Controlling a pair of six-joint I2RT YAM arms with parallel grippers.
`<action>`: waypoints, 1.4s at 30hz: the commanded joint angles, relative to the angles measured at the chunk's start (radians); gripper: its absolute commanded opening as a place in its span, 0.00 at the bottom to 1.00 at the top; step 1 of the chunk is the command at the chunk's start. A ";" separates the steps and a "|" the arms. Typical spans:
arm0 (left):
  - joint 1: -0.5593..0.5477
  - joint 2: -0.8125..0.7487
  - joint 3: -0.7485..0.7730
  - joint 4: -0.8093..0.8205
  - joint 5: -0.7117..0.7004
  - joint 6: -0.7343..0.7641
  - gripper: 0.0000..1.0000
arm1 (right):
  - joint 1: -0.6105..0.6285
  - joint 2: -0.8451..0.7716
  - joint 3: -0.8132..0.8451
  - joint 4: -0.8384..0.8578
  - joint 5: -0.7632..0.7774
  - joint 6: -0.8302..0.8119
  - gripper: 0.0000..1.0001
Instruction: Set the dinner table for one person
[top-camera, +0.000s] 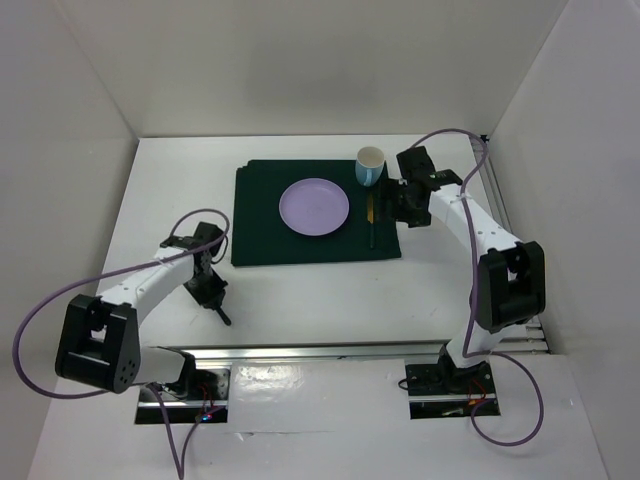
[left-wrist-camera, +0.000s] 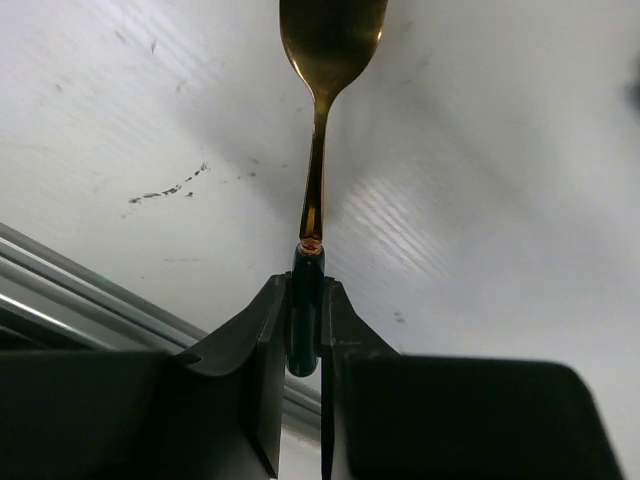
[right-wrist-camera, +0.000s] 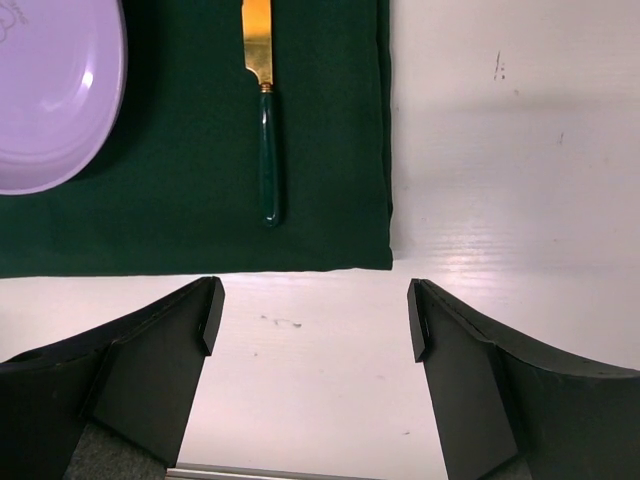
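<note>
On the white dinner table (top-camera: 330, 300) lies a dark green mat (top-camera: 262, 235) with a lilac plate (top-camera: 314, 206) on it. A knife (right-wrist-camera: 266, 150) with a gold blade and green handle lies on the mat to the right of the plate. At the front left, my left gripper (left-wrist-camera: 305, 285) is shut on the green handle end of a gold spoon (left-wrist-camera: 318, 150), whose bowl points away, close over the table. My right gripper (right-wrist-camera: 315, 320) hangs open and empty over bare table, just in front of the mat's right corner.
A blue and white cup (top-camera: 370, 165) stands at the mat's far right corner. White walls close in the table at the back and both sides. A metal rail (top-camera: 340, 352) runs along the near edge, and purple cables loop beside both arms.
</note>
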 joint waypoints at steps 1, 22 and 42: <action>0.006 -0.058 0.158 -0.056 -0.094 0.108 0.00 | -0.005 -0.063 0.011 -0.019 0.035 -0.021 0.86; -0.129 0.864 1.226 -0.212 -0.128 0.546 0.00 | -0.055 -0.203 -0.067 -0.061 0.035 0.018 0.86; -0.129 0.906 1.237 -0.217 -0.065 0.525 0.75 | -0.064 -0.256 -0.089 -0.051 0.065 0.041 1.00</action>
